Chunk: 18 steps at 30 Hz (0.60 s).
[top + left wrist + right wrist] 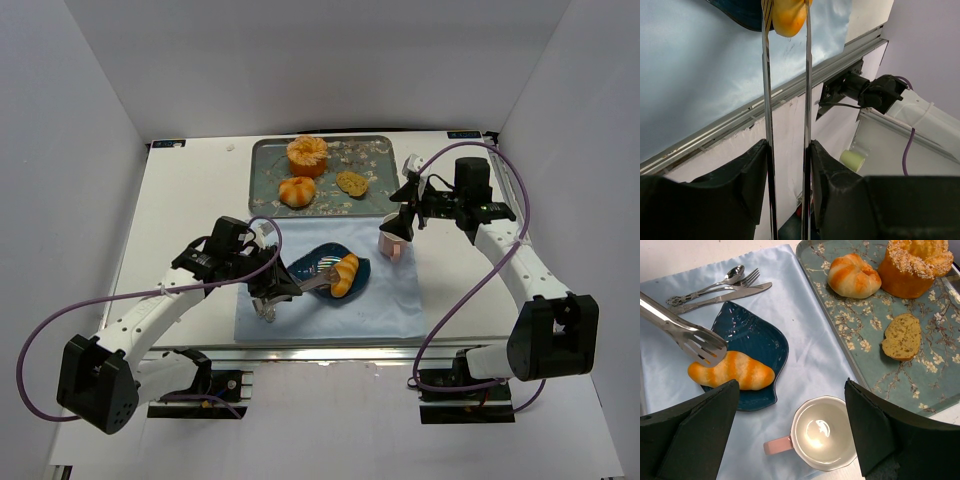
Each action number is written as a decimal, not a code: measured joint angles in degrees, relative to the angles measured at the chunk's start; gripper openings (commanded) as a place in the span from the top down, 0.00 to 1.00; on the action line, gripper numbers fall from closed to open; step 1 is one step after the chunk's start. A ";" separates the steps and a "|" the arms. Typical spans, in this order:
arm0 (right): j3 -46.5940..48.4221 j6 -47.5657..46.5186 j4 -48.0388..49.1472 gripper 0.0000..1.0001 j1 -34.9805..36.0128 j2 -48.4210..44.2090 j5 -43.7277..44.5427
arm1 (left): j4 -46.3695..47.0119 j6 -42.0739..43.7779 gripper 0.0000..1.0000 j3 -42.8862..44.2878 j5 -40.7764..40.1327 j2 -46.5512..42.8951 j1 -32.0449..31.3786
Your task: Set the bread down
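White tabletop [190, 190] with a pale blue cloth [390, 300] spread on it. On the cloth, a striped bread roll [732, 371] lies on a dark blue leaf-shaped plate [750, 340]. The left gripper [788, 147] has its jaws clamped on metal tongs [685, 335], whose tips are at the edge of the roll. The right gripper [791, 390] hovers above a pink mug [822, 432] with its jaws wide apart and nothing between them.
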 measured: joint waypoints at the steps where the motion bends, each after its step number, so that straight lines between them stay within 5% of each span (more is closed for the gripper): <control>1: 0.02 0.00 0.02 0.11 0.00 0.00 -0.02 | 0.00 0.00 0.53 0.00 0.00 0.00 0.00; 18: 0.02 0.13 0.39 0.11 -0.02 0.00 -0.02 | -3.80 2.95 0.49 1.14 -1.01 -0.02 0.00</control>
